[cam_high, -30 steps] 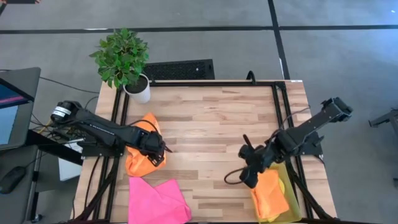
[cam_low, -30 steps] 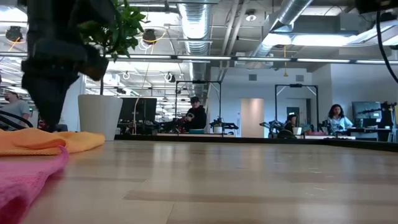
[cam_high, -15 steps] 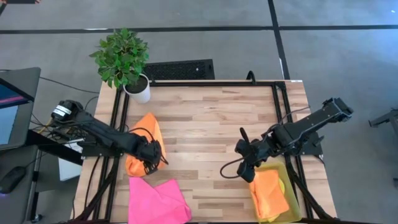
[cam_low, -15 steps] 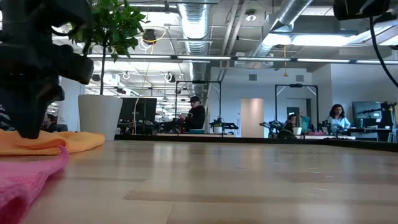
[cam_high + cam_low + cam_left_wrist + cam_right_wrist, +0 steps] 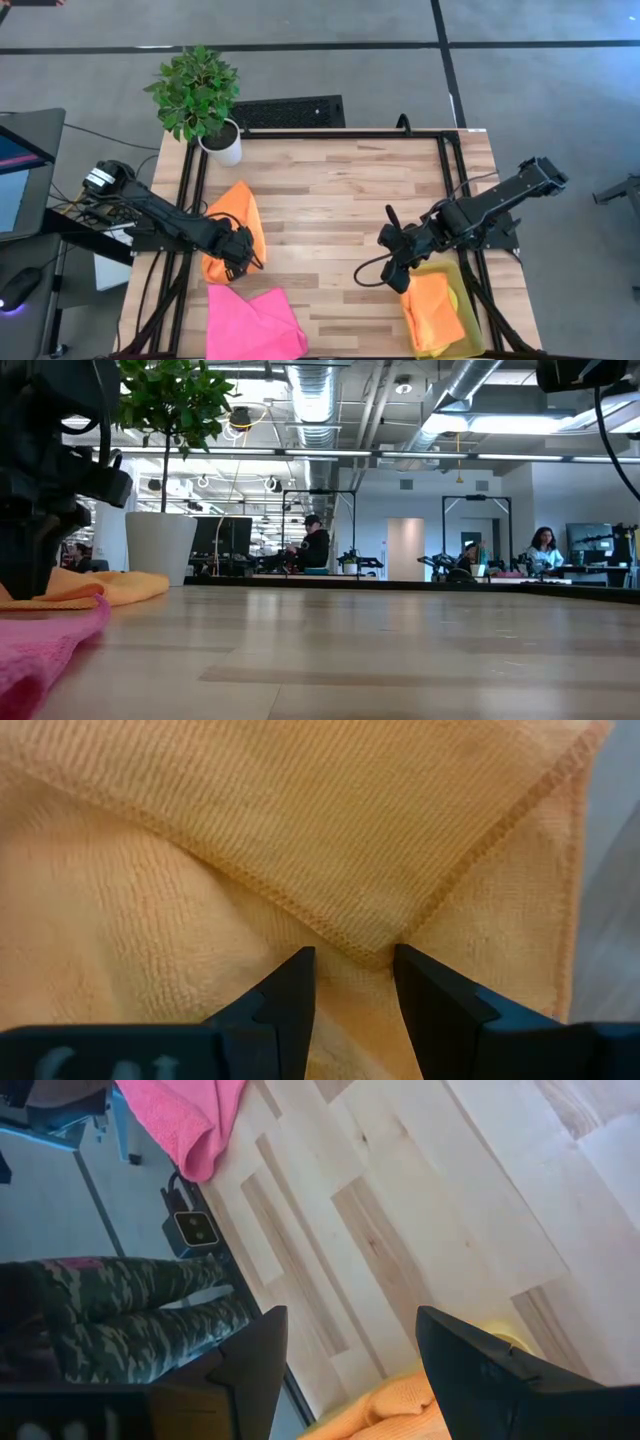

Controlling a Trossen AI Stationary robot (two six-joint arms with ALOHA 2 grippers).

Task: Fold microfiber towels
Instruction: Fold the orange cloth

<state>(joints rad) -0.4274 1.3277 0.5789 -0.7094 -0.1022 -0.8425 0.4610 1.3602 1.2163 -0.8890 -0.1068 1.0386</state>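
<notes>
An orange microfiber towel (image 5: 235,205) lies crumpled on the table's left side, with one layer folded over so that its stitched corner (image 5: 375,955) points at my left gripper (image 5: 352,980). That gripper (image 5: 243,258) stands open and points straight down over the towel's near part, one finger on each side of the corner. A hot pink towel (image 5: 255,322) lies at the near edge, just in front of the orange one. My right gripper (image 5: 398,278) hangs open above the table's right near part, holding nothing, beside another orange towel (image 5: 435,310) that lies in a yellow bin (image 5: 470,300). My left gripper comes at the orange towel from above, its fingertips (image 5: 295,975) right at the folded layer's corner. Whether they touch the cloth I cannot tell.
A potted plant (image 5: 200,100) stands at the far left corner. Bare wood spans the table's middle and far right. A person's camouflage trouser leg (image 5: 120,1330) shows beyond the near edge in the right wrist view. People sit far off in the room behind.
My left gripper has sunk toward the orange towel, gone a little toward the table's near left, and rolled about its own axis, staying open. The towels have kept still.
</notes>
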